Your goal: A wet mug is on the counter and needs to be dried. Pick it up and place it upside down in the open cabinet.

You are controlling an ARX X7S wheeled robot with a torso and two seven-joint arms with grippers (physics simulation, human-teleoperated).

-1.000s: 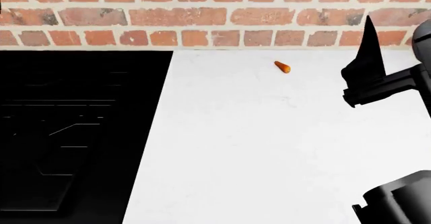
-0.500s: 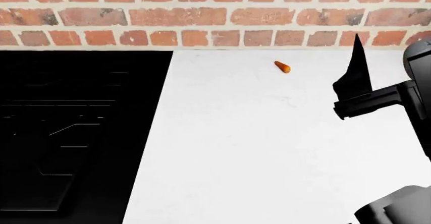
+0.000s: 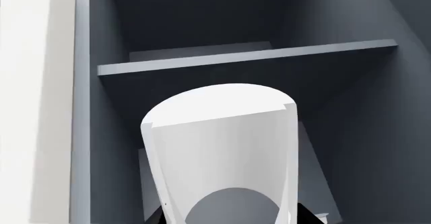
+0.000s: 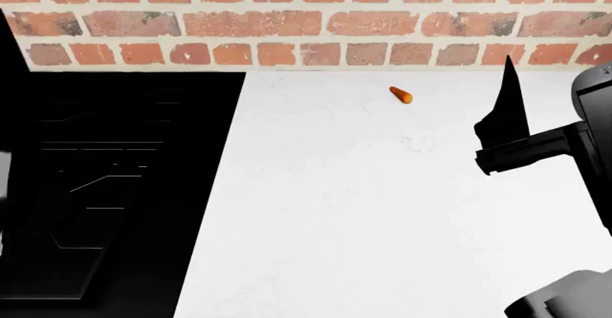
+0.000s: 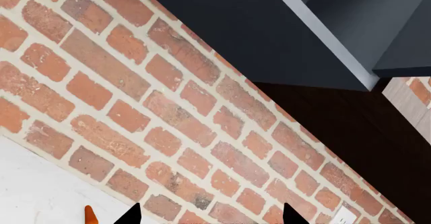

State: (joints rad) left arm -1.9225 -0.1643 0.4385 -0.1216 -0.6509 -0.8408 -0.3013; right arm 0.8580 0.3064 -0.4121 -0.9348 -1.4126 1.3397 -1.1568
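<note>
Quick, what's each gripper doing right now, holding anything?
Left gripper: shut on the mug, held in front of the open cabinet's shelf.
Right gripper: open, empty, above the counter.

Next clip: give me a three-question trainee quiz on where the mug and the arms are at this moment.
1. True or false: the mug stands on the counter.
2. What does the left wrist view show behind the mug? A) brick wall B) grey cabinet shelf C) stovetop
3. Fill in: the small orange piece lies on the counter near the ____ wall.

Key:
1. False. The head view shows no mug on the counter; it sits at the left end effector, facing the cabinet.
2. B, the cabinet shelf.
3. Brick. The right end effector hovers with its fingertips apart, holding nothing.
</note>
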